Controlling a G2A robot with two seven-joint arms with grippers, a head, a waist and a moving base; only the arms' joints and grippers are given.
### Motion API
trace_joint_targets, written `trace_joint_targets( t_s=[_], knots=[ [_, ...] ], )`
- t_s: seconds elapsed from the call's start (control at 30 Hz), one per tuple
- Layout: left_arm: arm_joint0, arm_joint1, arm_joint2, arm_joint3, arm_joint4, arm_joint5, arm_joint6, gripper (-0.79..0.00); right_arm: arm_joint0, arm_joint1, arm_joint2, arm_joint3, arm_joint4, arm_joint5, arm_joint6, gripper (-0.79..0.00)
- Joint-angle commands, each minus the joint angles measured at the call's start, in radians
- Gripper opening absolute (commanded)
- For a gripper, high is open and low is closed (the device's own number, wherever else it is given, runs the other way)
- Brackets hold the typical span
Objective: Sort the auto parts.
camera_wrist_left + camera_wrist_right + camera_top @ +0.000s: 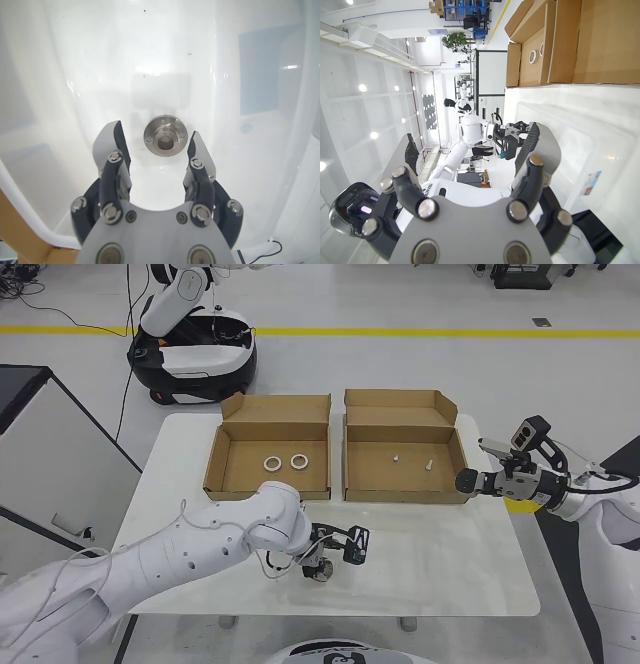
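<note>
**Q:** Layout?
**Op:** Table (450, 554) w/ two open cardboard boxes side by side at the far end: ring box (216, 464) on my L, small-parts box (380, 472) on my R. Reads as one bin per part type.

**Q:** Arms?
**Op:** L gripper (156, 131) is low over the table's near edge, pointing down, jaws parted wide, nothing held. R gripper (471, 135) sits off the table's R side, just beside the small-parts box's near corner. It's spread wide too, and empty. My guess is it's parked there to stay clear of the L arm's work.

**Q:** Target?
**Op:** Metal flange (165, 138), flat on the white surface, hub up, bolt holes round the rim. It lies betw. the L jaws, one each side, no contact as far as I can see. Hub-up gives sthg to pinch, so a top-down approach fits.

**Q:** Already binned?
**Op:** Two white rings (271, 463) lie flat in the ring box, near each other but apart. Two small pale pieces (397, 458) are in the other box, too small to ID. The flange matches neither, so I can't tell which box it's due for.
</note>
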Motion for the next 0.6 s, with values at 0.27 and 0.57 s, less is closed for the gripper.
trace_joint_targets(
  t_s=[0.27,0.57],
  knots=[
    [-0.049,-0.075,0.035,0.091,-0.028,0.007,-0.016,-0.252,0.0,0.0,0.0,0.0,0.0,0.0,0.0,0.0],
    [-0.071,-0.076,0.036,0.139,-0.025,-0.04,0.028,-0.04,0.0,0.0,0.0,0.0,0.0,0.0,0.0,0.0]
  ],
)
